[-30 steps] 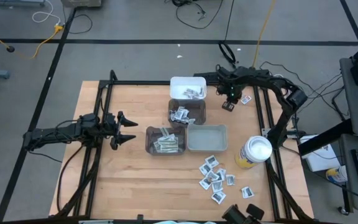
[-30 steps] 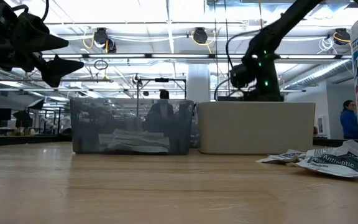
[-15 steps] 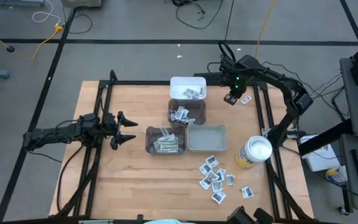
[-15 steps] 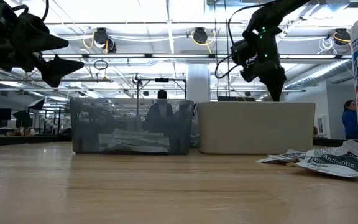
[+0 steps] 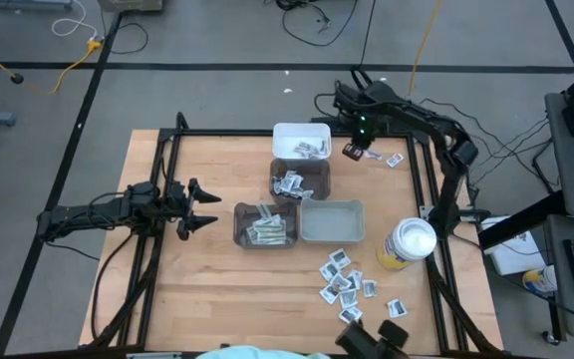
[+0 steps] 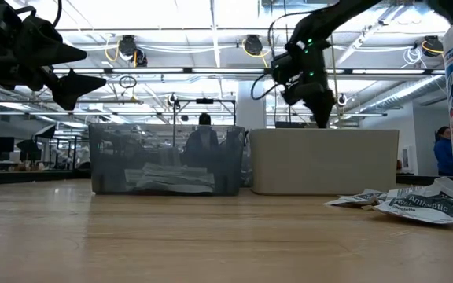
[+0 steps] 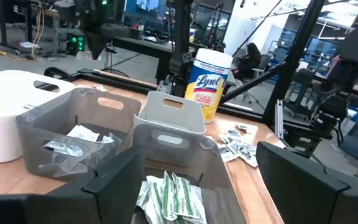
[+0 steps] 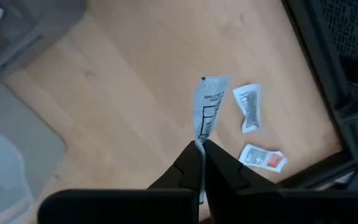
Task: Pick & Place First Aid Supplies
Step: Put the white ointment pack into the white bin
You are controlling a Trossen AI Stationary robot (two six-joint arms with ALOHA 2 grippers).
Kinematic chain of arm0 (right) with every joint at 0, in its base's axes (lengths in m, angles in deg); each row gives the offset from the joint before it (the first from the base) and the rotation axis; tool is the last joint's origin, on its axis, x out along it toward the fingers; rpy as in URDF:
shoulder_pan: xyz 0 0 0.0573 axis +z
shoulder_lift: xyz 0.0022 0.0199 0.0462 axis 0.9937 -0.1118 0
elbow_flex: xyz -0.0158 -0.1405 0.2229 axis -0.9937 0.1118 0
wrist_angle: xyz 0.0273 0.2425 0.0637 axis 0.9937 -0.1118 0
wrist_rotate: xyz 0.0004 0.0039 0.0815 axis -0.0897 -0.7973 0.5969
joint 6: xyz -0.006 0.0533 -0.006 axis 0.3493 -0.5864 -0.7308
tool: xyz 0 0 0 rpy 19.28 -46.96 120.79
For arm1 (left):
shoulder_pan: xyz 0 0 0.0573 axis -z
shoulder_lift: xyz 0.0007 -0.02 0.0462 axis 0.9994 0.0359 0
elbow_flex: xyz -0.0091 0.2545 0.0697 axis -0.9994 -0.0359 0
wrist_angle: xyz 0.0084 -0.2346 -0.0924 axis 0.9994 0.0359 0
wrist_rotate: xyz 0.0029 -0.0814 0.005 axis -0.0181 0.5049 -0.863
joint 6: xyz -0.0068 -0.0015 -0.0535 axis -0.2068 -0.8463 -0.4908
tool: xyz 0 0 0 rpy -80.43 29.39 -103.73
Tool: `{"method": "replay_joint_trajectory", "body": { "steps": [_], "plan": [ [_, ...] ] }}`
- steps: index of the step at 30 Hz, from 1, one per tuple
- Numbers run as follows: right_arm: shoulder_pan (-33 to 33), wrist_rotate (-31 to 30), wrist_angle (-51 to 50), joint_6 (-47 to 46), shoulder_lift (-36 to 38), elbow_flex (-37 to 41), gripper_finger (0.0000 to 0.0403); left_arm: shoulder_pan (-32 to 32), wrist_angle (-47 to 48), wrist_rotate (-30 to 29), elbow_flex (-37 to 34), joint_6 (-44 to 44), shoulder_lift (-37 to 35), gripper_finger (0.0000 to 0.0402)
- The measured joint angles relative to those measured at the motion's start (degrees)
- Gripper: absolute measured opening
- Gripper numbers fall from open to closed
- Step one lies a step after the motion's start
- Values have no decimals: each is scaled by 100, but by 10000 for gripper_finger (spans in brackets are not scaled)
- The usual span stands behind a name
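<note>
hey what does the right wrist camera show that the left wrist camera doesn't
Only the right wrist view shows the right gripper's jaws shut on a narrow white packet, with two loose packets on the bare wood beyond it. Only the left wrist view shows the yellow canister, the packet pile and the striped wrappers. Both show the wooden table and grey bins.

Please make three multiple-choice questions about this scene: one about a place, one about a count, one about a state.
1. Where does the yellow canister stand?
A. beside the bins, toward the right arm's side
B. inside the white bin
C. under the left gripper

2. How many packets lie on the table under the right gripper in its wrist view?
A. none
B. two
C. five

3. What is the right gripper doing?
A. hanging open
B. shut on a white packet
C. shut on the canister

Answers: 1 A, it stands right of the light grey bin. 2 B, two small packets lie there. 3 B, the fingers pinch the packet's end.
</note>
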Motion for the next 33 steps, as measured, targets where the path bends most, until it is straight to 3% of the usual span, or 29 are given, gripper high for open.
{"method": "replay_joint_trajectory", "body": {
  "steps": [12,18,25,33],
  "plan": [
    [330,1,-196,594,-1634,-2366,1,2,-1,-1,0,0,-2,310],
    [453,2,-213,632,-2252,-3183,1,1,-1,0,0,0,0,310],
    [531,317,-210,628,-2394,-3311,1,1,-1,-1,-2,0,-1,310],
    [687,461,475,614,-2394,-2714,1,1,0,-1,-1,0,0,310]
  ]
}}
